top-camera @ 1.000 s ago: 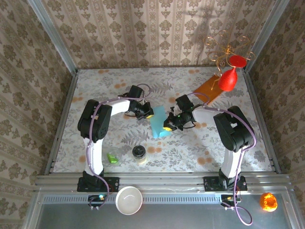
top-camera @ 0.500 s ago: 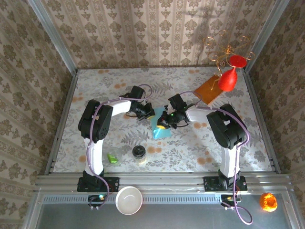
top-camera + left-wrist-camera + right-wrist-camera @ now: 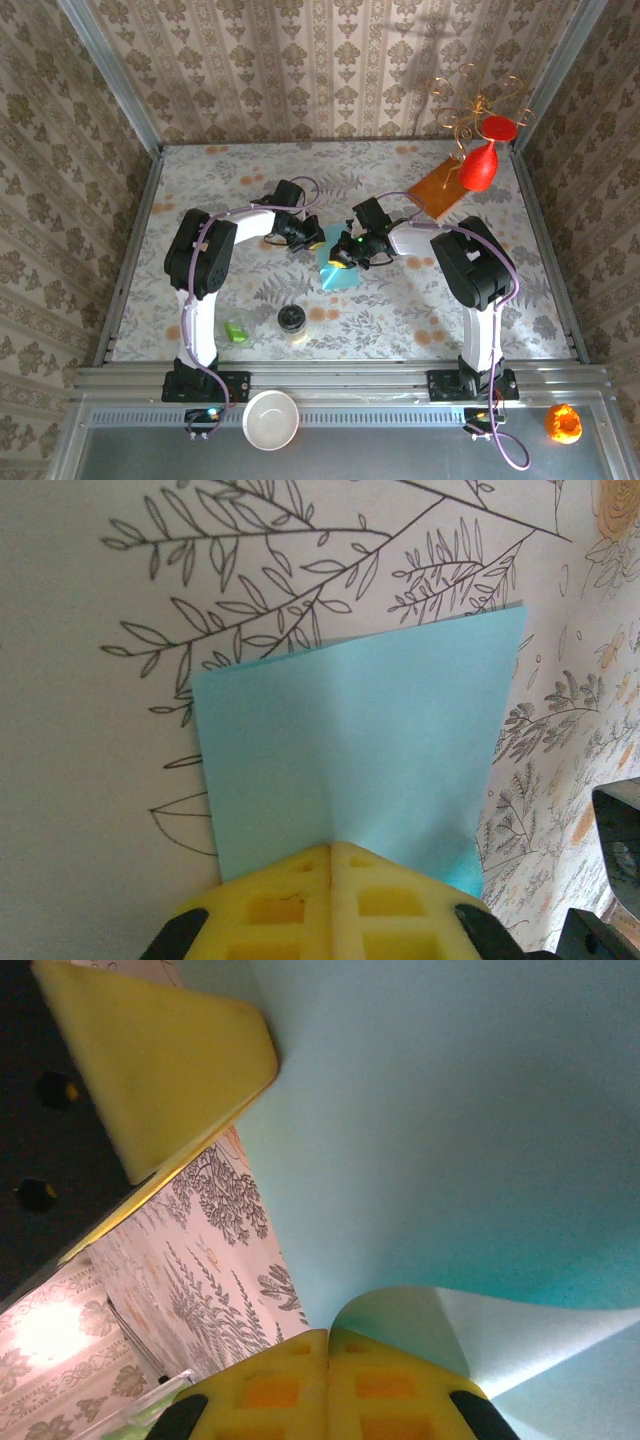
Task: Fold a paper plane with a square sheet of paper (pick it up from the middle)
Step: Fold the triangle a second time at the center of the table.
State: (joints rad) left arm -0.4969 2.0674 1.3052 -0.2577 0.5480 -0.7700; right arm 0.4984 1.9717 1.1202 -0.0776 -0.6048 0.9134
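Status: early stage; the square sheet of paper (image 3: 350, 740) lies on the patterned table (image 3: 220, 180) near its middle, between the two arms; no pointed dart form exists yet.

The left gripper (image 3: 330, 852) is clenched on the sheet's far-left edge; the right gripper (image 3: 328, 1338) is clenched on a curled flap of the same sheet, raised off the layer beneath.

Judgement: at most one fold is in progress; nose folds, centre crease and wings remain.

Limits of view: from above, the right gripper covers much of the sheet; both pinch lines sit under the yellow pads (image 3: 270, 1390); a darker second layer shows beside the left gripper, extent unclear; whether any crease is pressed flat cannot be determined.
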